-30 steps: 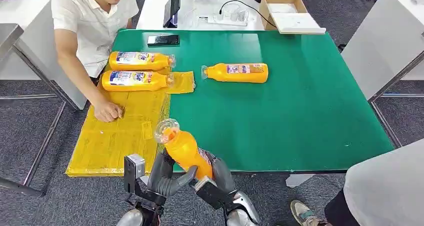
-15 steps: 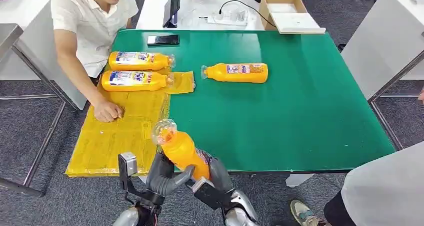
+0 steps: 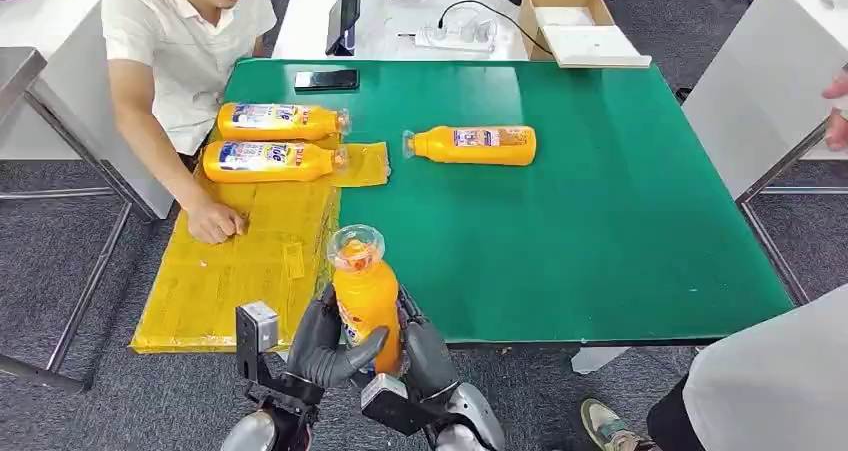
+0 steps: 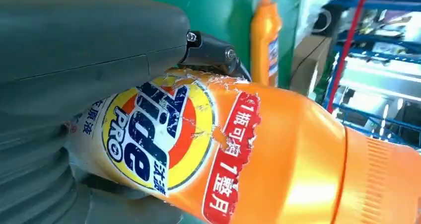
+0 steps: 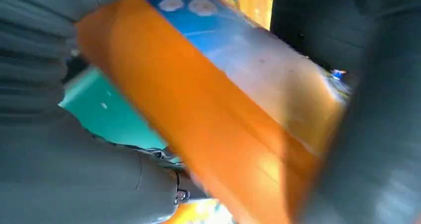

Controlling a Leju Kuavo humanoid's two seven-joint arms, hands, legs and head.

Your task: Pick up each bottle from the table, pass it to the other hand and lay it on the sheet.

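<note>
Left hand wrapped around one orange bottle at the table's near edge.

The held bottle (image 3: 366, 296) stands nearly upright, its clear cap up, just in front of the green table (image 3: 600, 231), beside the near right corner of the yellow sheet (image 3: 235, 271). The left wrist view shows its round label reading "PRO" under large blue letters, with a red strip of Chinese characters alongside. The left hand (image 3: 325, 346) grasps its lower body with fingers curled across the front; the right hand (image 3: 425, 356) clasps it from the other side. Two bottles (image 3: 270, 141) with blue-and-white labels, too small to read, lie side by side on the sheet's far end, and a fourth bottle (image 3: 472, 144) lies on the green table. A person's hand (image 3: 215, 221) rests on the sheet.
</note>
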